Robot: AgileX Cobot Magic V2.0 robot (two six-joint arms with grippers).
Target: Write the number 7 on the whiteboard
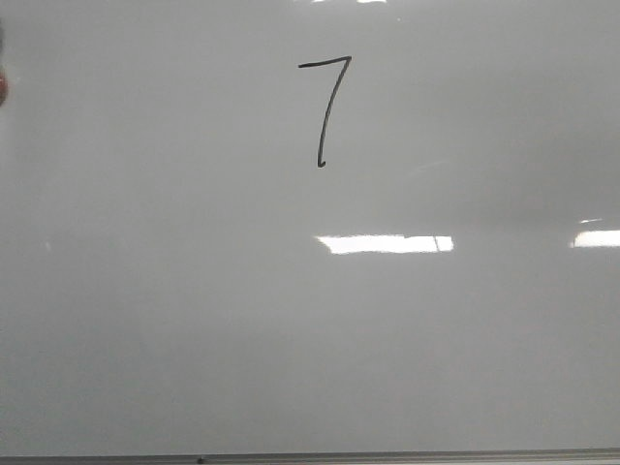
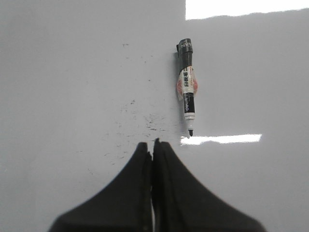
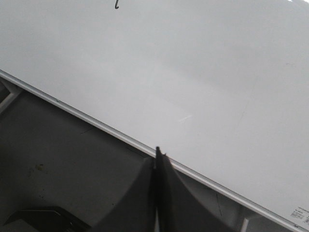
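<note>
A thin black number 7 (image 1: 325, 108) is drawn on the upper middle of the whiteboard (image 1: 194, 320), which fills the front view. Only the hook of its stem (image 3: 116, 5) shows in the right wrist view. No gripper shows in the front view. My left gripper (image 2: 152, 143) is shut and empty above the whiteboard (image 2: 63, 72). A marker pen (image 2: 187, 91) with a black body and white label lies uncapped on the board just beyond it, apart from the fingers. My right gripper (image 3: 158, 151) is shut and empty over the board's frame edge (image 3: 87, 118).
Small black ink specks (image 2: 145, 118) dot the board near the marker. Bright light reflections (image 1: 384, 243) lie on the board. A dark surface (image 3: 58, 164) lies beyond the board's edge. A dark reddish shape (image 1: 3, 87) shows at the left border.
</note>
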